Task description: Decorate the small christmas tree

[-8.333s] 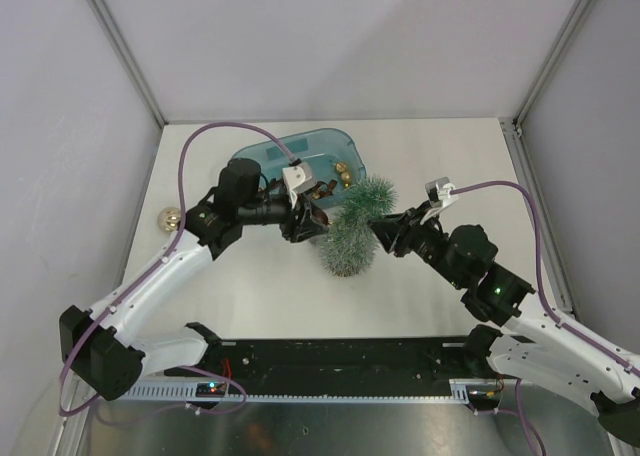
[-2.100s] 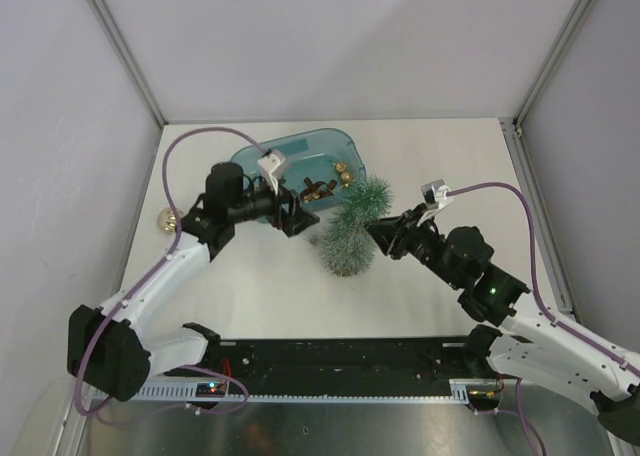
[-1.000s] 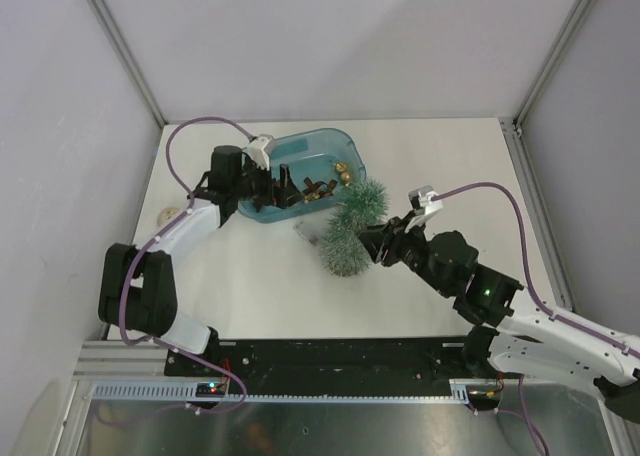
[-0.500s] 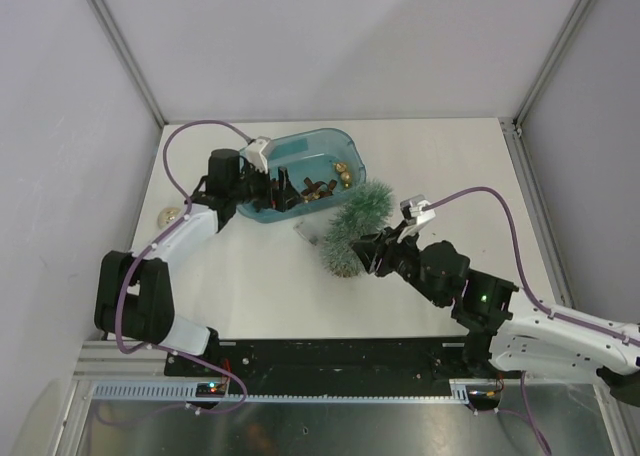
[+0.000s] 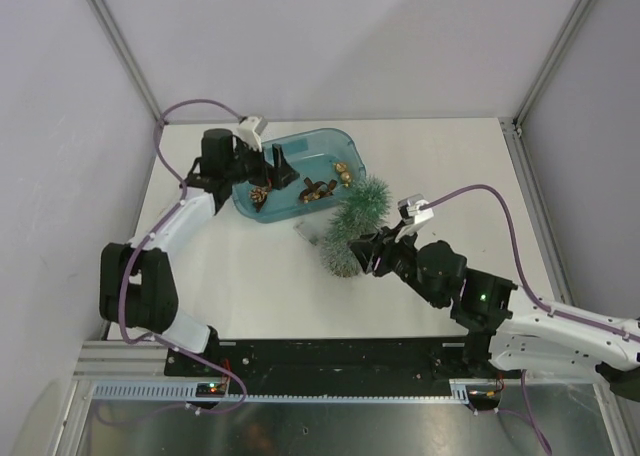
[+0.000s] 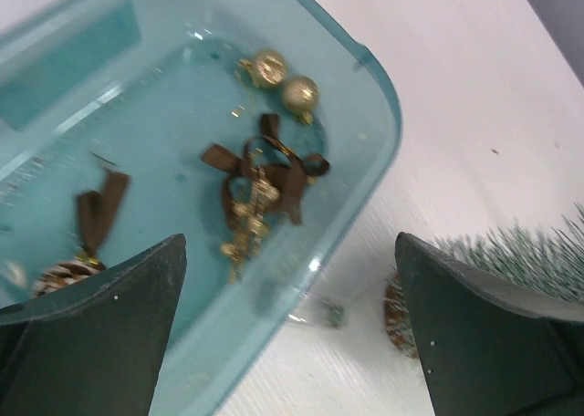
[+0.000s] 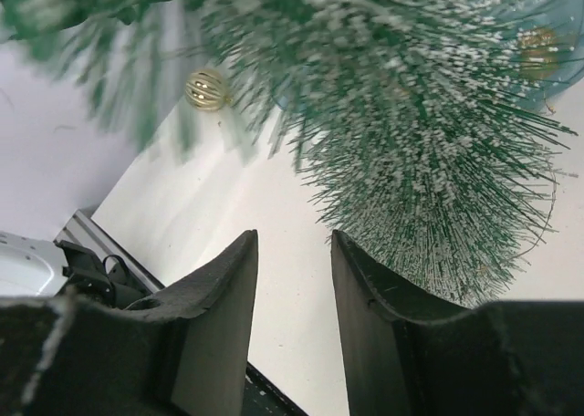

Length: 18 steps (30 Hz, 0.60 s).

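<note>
The small christmas tree (image 5: 354, 223) of frosted green needles stands between the arms, its brown base (image 6: 396, 312) toward the near left; it fills the right wrist view (image 7: 429, 133). My left gripper (image 5: 268, 168) is open and empty above the translucent blue tub (image 5: 340, 144), its fingers wide apart (image 6: 288, 243). In the tub (image 6: 374, 88) lie two gold balls (image 6: 283, 80), a brown ribbon with a gold ornament (image 6: 260, 174) and a pine cone (image 6: 64, 272). My right gripper (image 5: 363, 251) is open and empty (image 7: 294, 238), close beside the tree's lower needles.
A small clear plastic piece (image 5: 305, 233) lies on the table between tub and tree; it also shows in the left wrist view (image 6: 321, 312). A loose gold ball (image 7: 207, 88) lies on the table to the left of the tub. Side walls enclose the table.
My left gripper has drawn back from the tree to the tub's left part. My right gripper has moved left, up against the tree's lower part. The tree has shifted slightly.
</note>
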Each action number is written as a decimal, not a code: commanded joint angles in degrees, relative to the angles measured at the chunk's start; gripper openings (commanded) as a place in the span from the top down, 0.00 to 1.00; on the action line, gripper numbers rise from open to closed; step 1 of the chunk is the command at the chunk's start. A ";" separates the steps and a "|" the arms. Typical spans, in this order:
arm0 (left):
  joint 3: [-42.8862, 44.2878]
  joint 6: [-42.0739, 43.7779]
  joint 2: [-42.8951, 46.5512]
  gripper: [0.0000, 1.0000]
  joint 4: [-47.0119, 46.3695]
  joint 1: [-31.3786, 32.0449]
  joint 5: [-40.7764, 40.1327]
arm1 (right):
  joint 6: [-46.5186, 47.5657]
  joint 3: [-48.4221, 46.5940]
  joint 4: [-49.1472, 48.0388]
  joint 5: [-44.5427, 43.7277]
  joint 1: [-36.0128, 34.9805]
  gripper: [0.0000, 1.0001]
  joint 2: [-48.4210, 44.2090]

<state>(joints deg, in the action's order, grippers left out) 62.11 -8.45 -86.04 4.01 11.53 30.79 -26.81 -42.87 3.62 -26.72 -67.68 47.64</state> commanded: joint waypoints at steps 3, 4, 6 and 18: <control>7.58 4.12 -8.07 0.00 1.31 -2.88 -4.47 | -0.26 -5.10 3.36 -3.10 -2.48 0.54 -2.40; 8.77 4.09 -9.88 0.00 1.33 -2.85 -4.44 | -0.04 -5.77 4.27 -3.48 -3.08 0.53 -2.48; 12.06 4.26 -13.75 0.00 1.35 -2.64 -4.62 | 0.39 -7.08 5.89 -4.93 -4.55 0.52 -2.82; 25.72 5.86 -30.57 0.03 2.14 2.52 -4.18 | 0.34 -12.11 14.31 -12.42 -7.16 0.53 -4.86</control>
<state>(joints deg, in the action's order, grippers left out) 83.48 -4.08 -113.21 6.72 11.66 26.06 -26.72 -52.07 15.35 -35.33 -74.46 42.52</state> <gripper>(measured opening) 0.991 0.475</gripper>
